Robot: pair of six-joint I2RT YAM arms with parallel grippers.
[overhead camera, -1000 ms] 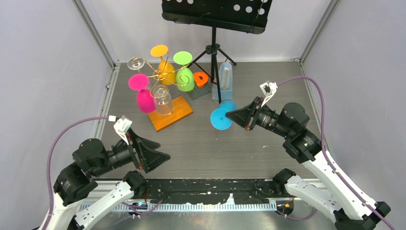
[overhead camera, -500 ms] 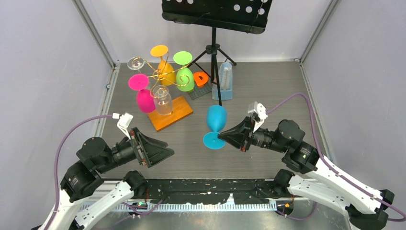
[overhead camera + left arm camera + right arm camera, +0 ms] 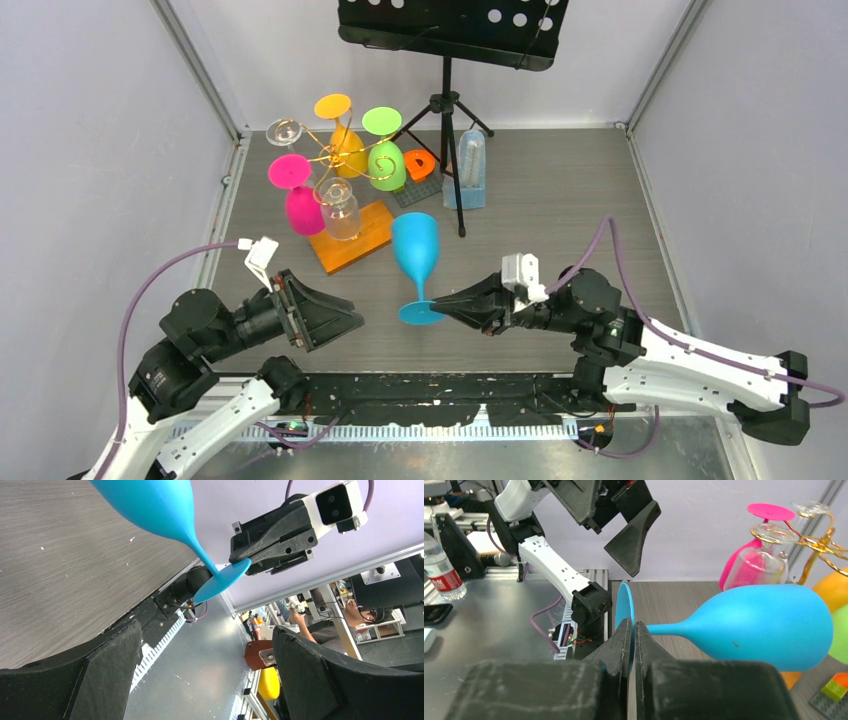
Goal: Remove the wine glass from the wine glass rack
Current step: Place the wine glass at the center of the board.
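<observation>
Grey wood-grain tabletop (image 3: 540, 220) runs between pale walls, with a black music stand (image 3: 447, 100) at the far edge. The wine glass rack (image 3: 372, 228) stands at the far left on its orange base. A pink glass (image 3: 300, 205), an orange glass (image 3: 345, 145), a green glass (image 3: 385, 165) and a clear glass (image 3: 340, 212) hang upside down from its gold wire arms.

The blue wine glass (image 3: 415, 250) is already clear of the rack, near the middle of the tabletop and between the two arms. The right hand (image 3: 630, 625) is clenched on the rim of its foot (image 3: 624, 607) and nothing else; the stem (image 3: 669, 628) and bowl (image 3: 764, 632) reach out past the fingertips towards the rack. The foot is well clear of the tabletop. The left hand (image 3: 345, 322) is spread wide and empty, pointed at the glass but apart from it.

The removal looks done; what comes next is probably passing the glass to the open left hand. It looks light, stiff and smooth — likely coated, so slippery. A pinch on a thin disc edge gives the long bowl leverage to swing or twist out. The stem just above the foot would be a steadier hold, and a gentle landing matters — it could chip or tip.
</observation>
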